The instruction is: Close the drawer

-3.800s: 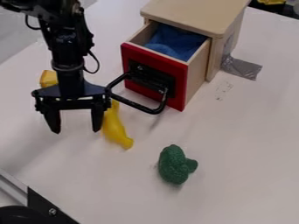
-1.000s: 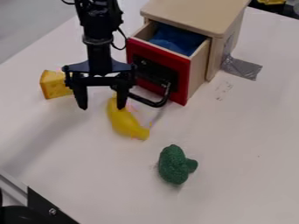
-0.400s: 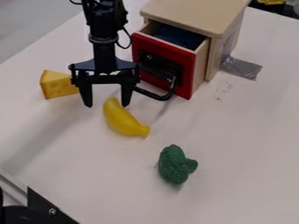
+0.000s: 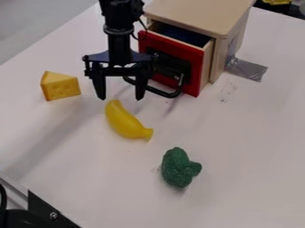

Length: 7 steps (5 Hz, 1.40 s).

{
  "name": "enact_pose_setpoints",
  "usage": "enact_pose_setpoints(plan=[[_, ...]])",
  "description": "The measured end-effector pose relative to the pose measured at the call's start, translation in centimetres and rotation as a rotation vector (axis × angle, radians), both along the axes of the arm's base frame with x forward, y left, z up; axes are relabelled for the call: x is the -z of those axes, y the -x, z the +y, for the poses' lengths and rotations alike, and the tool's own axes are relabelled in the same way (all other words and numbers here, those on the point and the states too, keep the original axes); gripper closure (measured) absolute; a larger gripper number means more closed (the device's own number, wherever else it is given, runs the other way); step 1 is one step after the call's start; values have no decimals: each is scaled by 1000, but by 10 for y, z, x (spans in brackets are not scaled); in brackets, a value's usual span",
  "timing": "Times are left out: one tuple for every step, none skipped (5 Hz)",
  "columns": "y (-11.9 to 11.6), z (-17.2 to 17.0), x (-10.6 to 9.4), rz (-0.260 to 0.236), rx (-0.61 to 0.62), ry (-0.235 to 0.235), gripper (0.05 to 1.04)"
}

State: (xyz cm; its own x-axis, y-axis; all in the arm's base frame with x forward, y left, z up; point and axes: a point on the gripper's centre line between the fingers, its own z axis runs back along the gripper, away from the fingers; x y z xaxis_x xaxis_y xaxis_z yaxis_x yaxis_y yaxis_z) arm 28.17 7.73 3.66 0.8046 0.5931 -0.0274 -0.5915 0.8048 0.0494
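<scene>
Drawer (image 4: 177,51) sits partly open in the wooden box (image 4: 199,15), its red front jutting out and its black handle (image 4: 168,95) low on that front. The black gripper (image 4: 120,99) hangs beside the front, pointing down, its jaws wide apart. Below it on the table (image 4: 238,142) lies a yellow banana (image 4: 125,121), with the cheese wedge (image 4: 61,87) off to the image's left and green broccoli (image 4: 177,167) nearer the camera.
</scene>
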Motion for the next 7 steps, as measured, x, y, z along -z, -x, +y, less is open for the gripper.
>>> enact_pose_setpoints(plan=[[-11, 1, -4, -3, 6, -3, 87], [-18, 2, -2, 0, 6, -15, 87], [-25, 4, 0, 2, 19, -42, 87], [-30, 9, 2, 0, 24, -53, 87], [-37, 13, 3, 2, 18, -54, 87], [-45, 13, 3, -1, 11, -43, 87], [-45, 13, 2, 8, 10, -39, 87]])
